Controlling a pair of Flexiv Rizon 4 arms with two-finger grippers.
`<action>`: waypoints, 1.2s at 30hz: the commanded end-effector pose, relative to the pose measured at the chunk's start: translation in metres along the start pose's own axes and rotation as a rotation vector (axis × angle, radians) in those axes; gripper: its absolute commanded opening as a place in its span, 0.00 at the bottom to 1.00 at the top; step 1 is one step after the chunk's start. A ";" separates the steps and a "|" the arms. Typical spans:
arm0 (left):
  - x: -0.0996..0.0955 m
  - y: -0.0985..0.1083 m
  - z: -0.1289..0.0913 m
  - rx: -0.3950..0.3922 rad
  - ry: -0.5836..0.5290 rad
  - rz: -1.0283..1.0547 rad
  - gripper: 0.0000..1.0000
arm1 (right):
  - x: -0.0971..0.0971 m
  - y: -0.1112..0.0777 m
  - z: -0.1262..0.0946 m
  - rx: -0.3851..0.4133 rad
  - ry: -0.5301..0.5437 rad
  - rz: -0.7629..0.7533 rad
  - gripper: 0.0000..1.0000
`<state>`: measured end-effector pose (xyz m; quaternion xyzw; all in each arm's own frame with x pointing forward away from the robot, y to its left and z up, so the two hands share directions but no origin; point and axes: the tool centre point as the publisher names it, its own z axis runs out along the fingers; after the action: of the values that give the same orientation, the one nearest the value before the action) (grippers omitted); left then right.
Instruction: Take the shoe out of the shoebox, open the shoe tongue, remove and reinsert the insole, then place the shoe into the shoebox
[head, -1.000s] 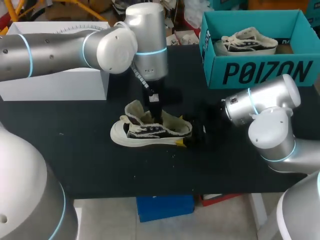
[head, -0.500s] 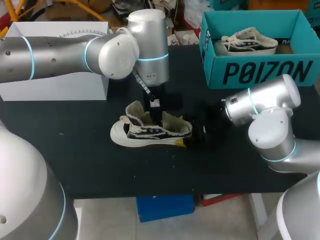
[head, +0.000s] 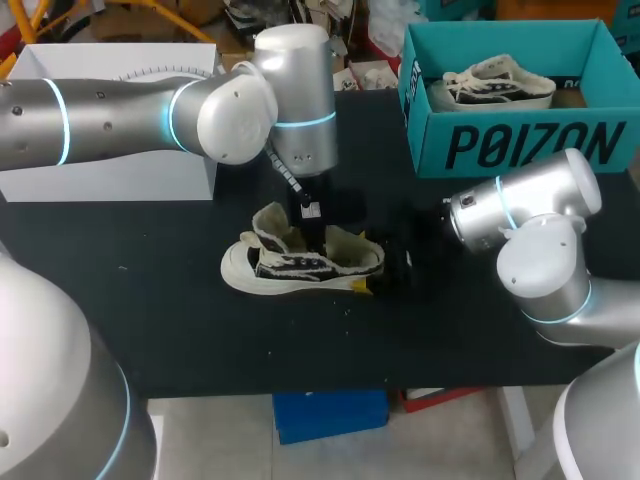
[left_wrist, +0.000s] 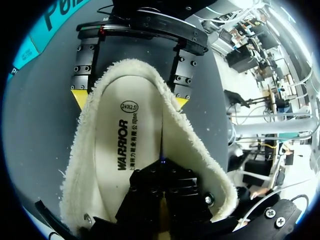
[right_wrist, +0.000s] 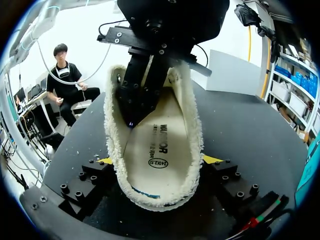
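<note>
A cream-and-black sneaker (head: 300, 265) lies on its sole mid-table, toe to the left. Its fleece-lined opening and printed insole (left_wrist: 125, 145) face upward. My left gripper (head: 312, 228) points straight down into the opening. Its dark fingers (left_wrist: 162, 172) are shut, with their tips against the insole inside the shoe (right_wrist: 157, 150). I cannot tell whether they pinch the insole. My right gripper (head: 375, 275) is at the heel, jaws wide, with a yellow tip against the sole from each side (right_wrist: 158, 160). The teal shoebox (head: 520, 145) stands at the back right.
A second sneaker (head: 497, 82) lies inside the shoebox. A white box (head: 110, 165) stands at the back left, under my left arm. Bare black tabletop (head: 180, 330) lies in front of and to the left of the shoe.
My left wrist has shifted slightly to the right over the shoe. The shoe and the right arm have stayed where they were.
</note>
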<state>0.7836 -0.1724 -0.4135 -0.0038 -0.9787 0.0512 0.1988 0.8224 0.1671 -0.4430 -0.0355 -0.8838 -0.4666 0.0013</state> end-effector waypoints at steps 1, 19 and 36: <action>-0.001 0.000 0.012 -0.009 -0.018 -0.007 0.30 | 0.000 -0.003 0.001 0.001 -0.002 0.002 0.00; -0.017 0.013 0.027 -0.199 -0.340 -0.098 0.34 | 0.000 -0.003 0.001 0.001 -0.002 0.002 0.00; -0.040 0.030 0.041 -0.284 -0.573 -0.105 0.34 | 0.000 -0.003 0.001 0.001 -0.002 0.002 0.00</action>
<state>0.8087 -0.1548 -0.4227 0.0343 -0.9947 -0.0871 -0.0429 0.8223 0.1679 -0.4435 -0.0355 -0.8836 -0.4669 0.0012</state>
